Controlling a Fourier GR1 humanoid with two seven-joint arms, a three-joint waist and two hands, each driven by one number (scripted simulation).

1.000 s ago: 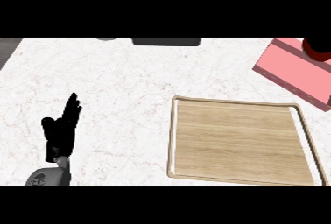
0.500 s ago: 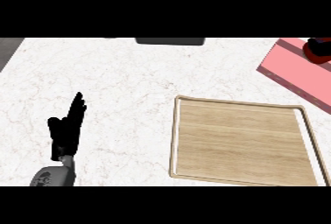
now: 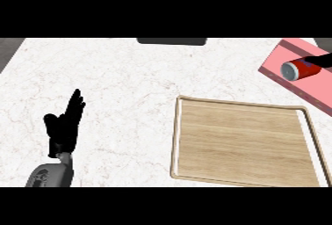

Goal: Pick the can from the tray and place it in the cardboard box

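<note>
At eight o'clock the left hand (image 3: 63, 127) rests open, fingers straight and pointing up, with the wooden tray (image 3: 241, 140) at four o'clock. Far off at two o'clock the red can (image 3: 299, 69) lies on its side over the pink box (image 3: 295, 48). It touches a black sliver of the right hand (image 3: 320, 61) at its three o'clock. The frame edge cuts that hand off, so its grip cannot be told.

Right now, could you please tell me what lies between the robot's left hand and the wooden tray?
In the head view, nothing: only bare marbled counter runs from the left hand to the left rim of the tray.
</note>
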